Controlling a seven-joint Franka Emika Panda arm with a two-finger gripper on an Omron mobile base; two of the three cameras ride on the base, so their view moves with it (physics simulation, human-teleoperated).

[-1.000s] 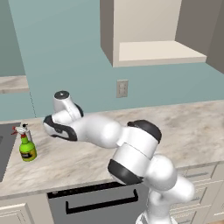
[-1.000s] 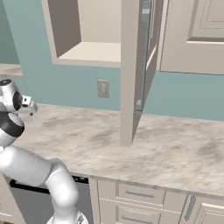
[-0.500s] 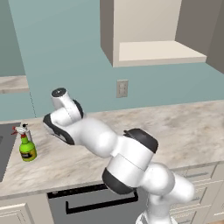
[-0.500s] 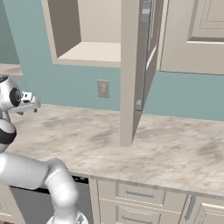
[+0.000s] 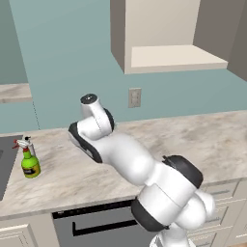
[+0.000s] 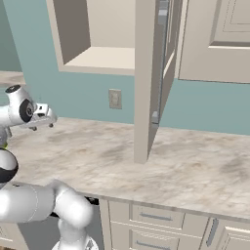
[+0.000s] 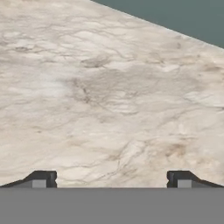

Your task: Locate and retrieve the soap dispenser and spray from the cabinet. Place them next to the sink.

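Note:
The spray [image 5: 30,161], a green bottle with a white trigger, stands upright on the worktop beside the dark sink [image 5: 4,169] at the far left. My gripper [image 6: 45,118] hovers above the worktop to the right of the spray, apart from it. In the hand view the gripper [image 7: 111,179] is open, its fingertips [image 7: 41,178] spread wide over bare marbled stone with nothing between them. The cabinet [image 5: 169,53] hangs on the wall above, its pale shelf board in sight. The soap dispenser is just behind the spray, partly hidden by it.
The cabinet's door [image 6: 149,83] stands open and reaches down close to the worktop [image 6: 195,166]. A wall outlet [image 5: 134,97] sits below the cabinet. A dark appliance front [image 5: 91,224] and drawers [image 6: 156,217] lie under the counter edge.
My hand has swung to the right along the counter, away from the spray. The spray has stayed where it stood, and the jaws have stayed open.

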